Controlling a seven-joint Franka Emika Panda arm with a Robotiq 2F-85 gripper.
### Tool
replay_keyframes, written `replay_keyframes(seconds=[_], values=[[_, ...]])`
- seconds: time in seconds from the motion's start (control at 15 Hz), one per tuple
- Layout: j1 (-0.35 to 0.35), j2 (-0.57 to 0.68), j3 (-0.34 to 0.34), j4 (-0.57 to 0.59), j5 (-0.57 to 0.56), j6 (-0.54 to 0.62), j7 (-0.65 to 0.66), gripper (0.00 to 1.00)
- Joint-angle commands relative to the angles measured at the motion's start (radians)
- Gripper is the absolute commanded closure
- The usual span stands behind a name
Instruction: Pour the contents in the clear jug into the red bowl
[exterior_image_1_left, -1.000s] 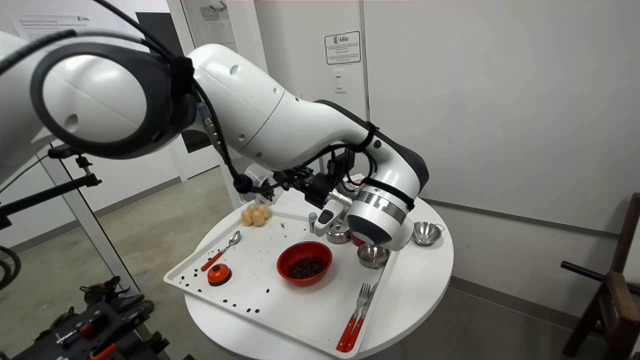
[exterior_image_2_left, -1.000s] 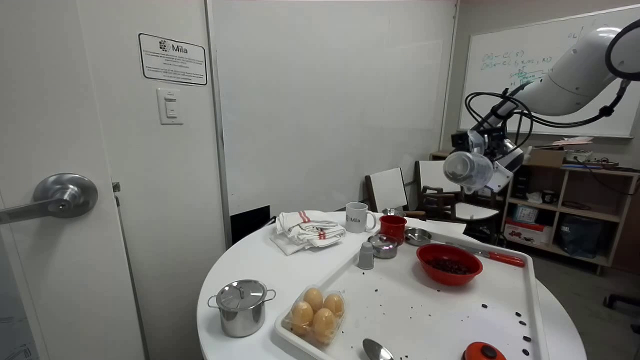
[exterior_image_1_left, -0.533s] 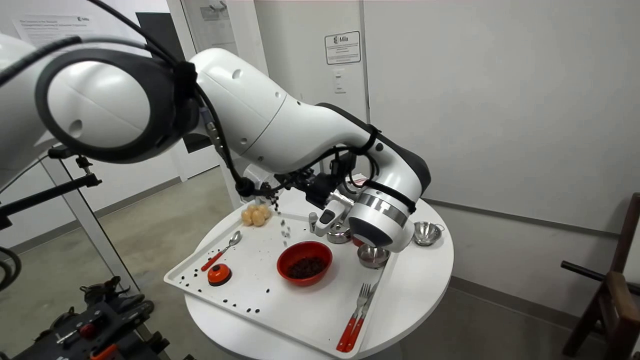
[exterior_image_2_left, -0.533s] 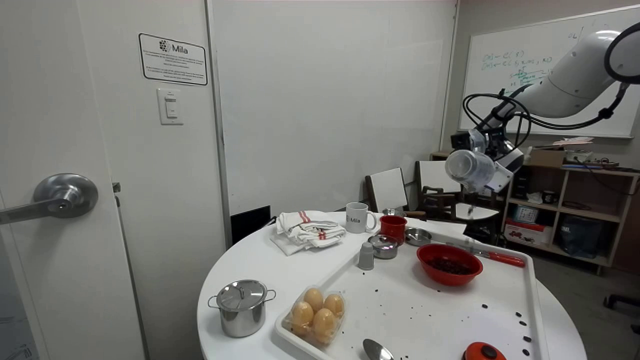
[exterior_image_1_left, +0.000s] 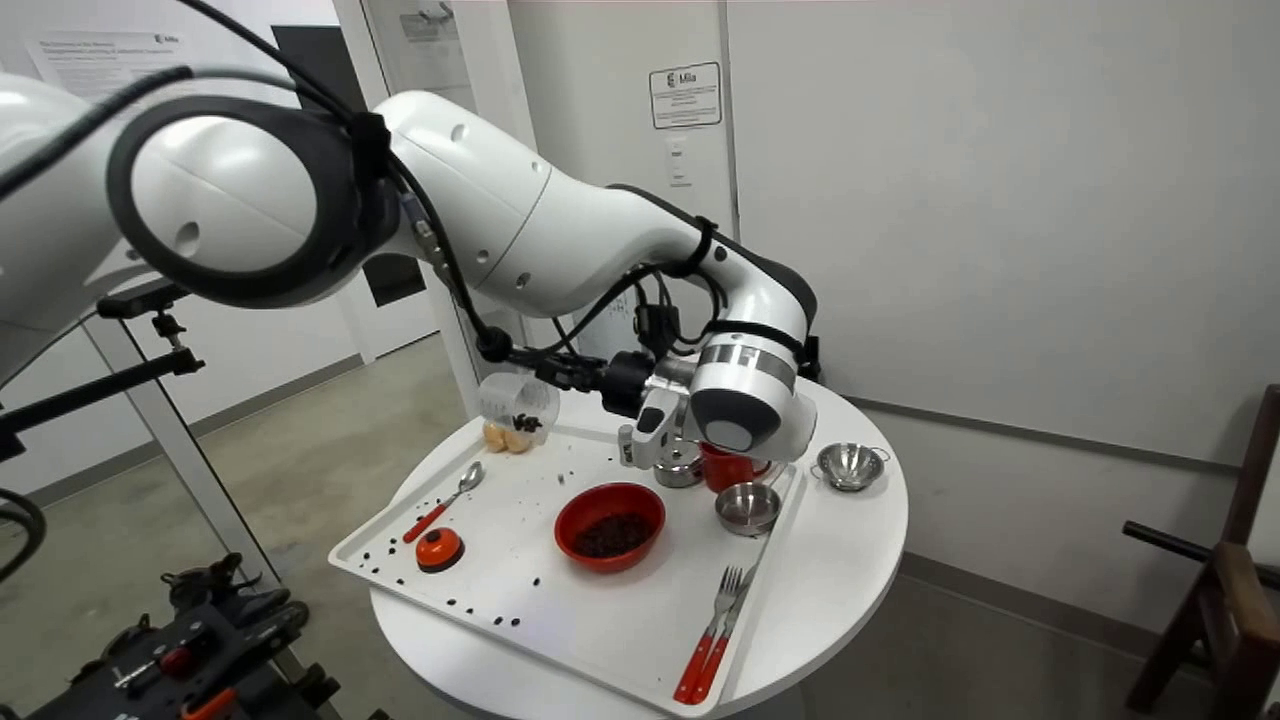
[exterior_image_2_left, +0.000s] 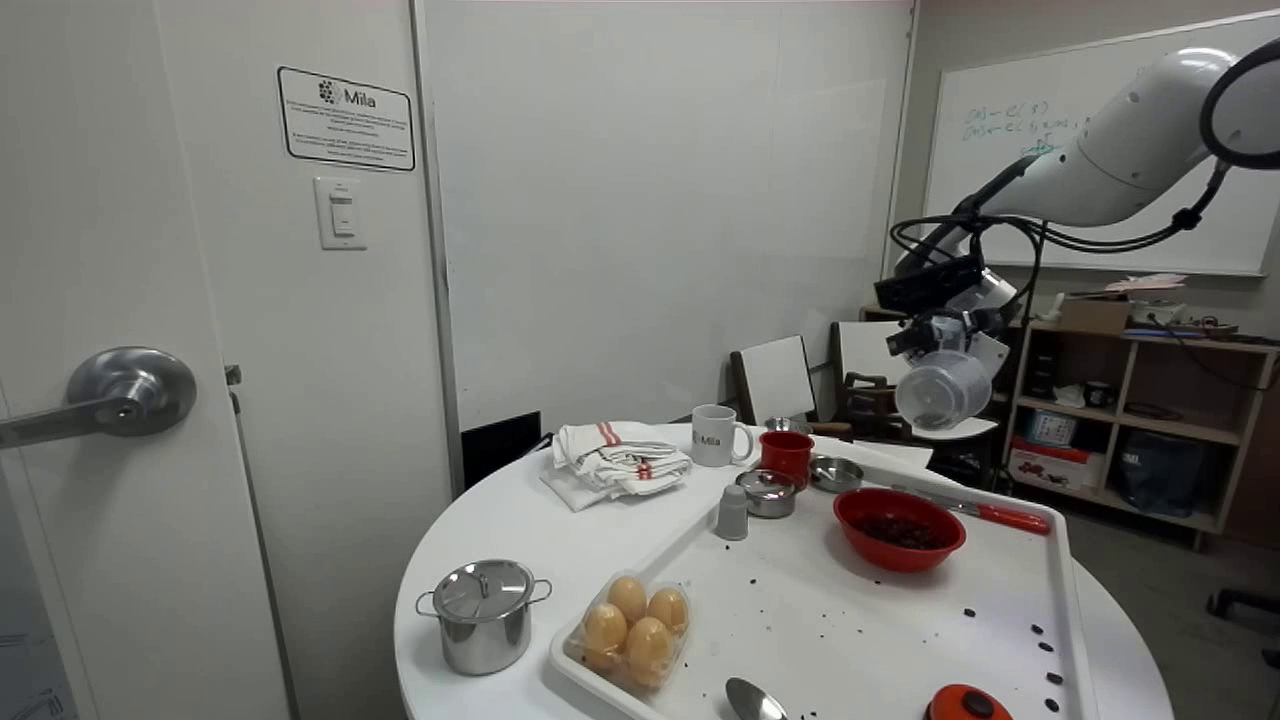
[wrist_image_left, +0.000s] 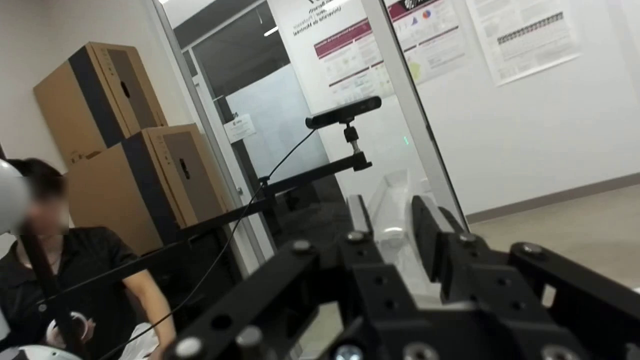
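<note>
The clear jug (exterior_image_1_left: 512, 398) is held tilted in the air above the tray, with some dark pieces inside near its lower side; it also shows in an exterior view (exterior_image_2_left: 940, 392), its round base toward that camera. My gripper (wrist_image_left: 385, 212) is shut on the jug's handle (wrist_image_left: 392, 240); it shows too in an exterior view (exterior_image_1_left: 572, 372). The red bowl (exterior_image_1_left: 600, 563) stands upright on the tray with a heap of dark pieces in it, and also shows in an exterior view (exterior_image_2_left: 895, 556). The jug is higher than the bowl and apart from it.
The white tray (exterior_image_1_left: 570, 630) has scattered dark pieces, a spoon (exterior_image_1_left: 440, 508), an orange-red lid (exterior_image_1_left: 438, 548), a fork and knife (exterior_image_1_left: 712, 640) and eggs (exterior_image_2_left: 635, 630). Metal cups (exterior_image_1_left: 748, 508), a red cup (exterior_image_2_left: 785, 455), a pot (exterior_image_2_left: 485, 615) and a mug (exterior_image_2_left: 713, 436) stand around.
Dark pieces were falling from the jug half a second ago; now no stream shows. The arm and jug have shifted lower, and the jug's angle has changed, showing pieces inside.
</note>
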Motion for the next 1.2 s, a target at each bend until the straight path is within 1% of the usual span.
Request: replay_keyframes(seconds=[0.0,0.27,0.6,0.87,1.13], values=[[0.076,-0.053,-0.031,0.010,-0.112,0.058,0.008,0.91],[0.158,-0.148,-0.044,-0.037,-0.234,0.159,-0.010,0.91],[0.269,-0.255,-0.032,-0.101,-0.392,0.367,-0.014,0.91],[0.356,-0.325,-0.009,-0.174,-0.516,0.593,-0.004,0.91],[0.419,-0.354,0.027,-0.257,-0.620,0.884,0.010,0.91]])
